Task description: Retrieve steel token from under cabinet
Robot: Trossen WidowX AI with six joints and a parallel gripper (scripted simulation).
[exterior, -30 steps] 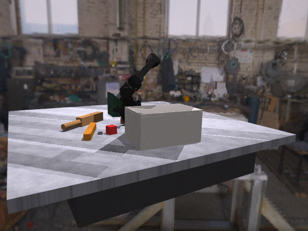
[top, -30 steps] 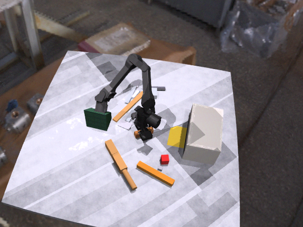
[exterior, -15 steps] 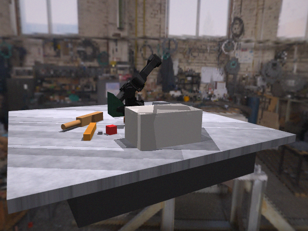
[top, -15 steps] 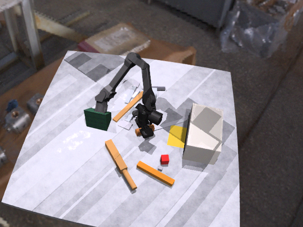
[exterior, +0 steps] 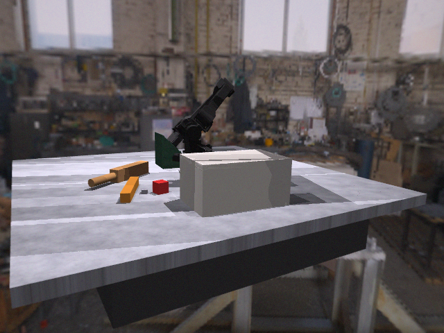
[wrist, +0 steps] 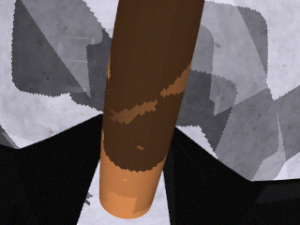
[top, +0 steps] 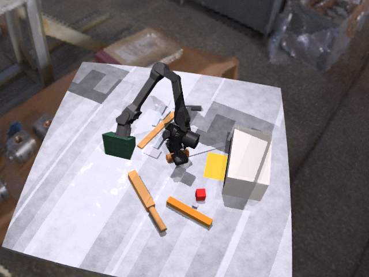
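The tool (top: 180,157) (wrist: 135,127) is closed on the orange handle (top: 169,157) (wrist: 145,70), at the centre of the top frame. Because the handle is round, it may roll or swivel between the fingers if the rod is pushed sideways; aim would then be lost.

From the handle, a thin grey rod (top: 208,149) is extended toward the right of the top frame, its far end near the cabinet (top: 248,157) (exterior: 247,186). The shape of that end cannot be made out. If the rod is carried too high, the cabinet front may be struck; if too low, the bench (top: 59,208) (exterior: 107,229) may be scraped and the grip twisted.

The token is not visible in any view; by the task statement it lies under the cabinet. If its position is misjudged, it may be pushed deeper or missed.

The yellow area (top: 215,167) lies along the cabinet's left side in the top frame. If the pull is stopped short, the token may be left across the area's edge or against the cabinet; if overlong, it may be dragged past the area.

Below the area, the red cube (top: 200,194) (exterior: 160,186) may be knocked by a wide sweep. At release, the handle may roll, and the rod may be swung into the token.
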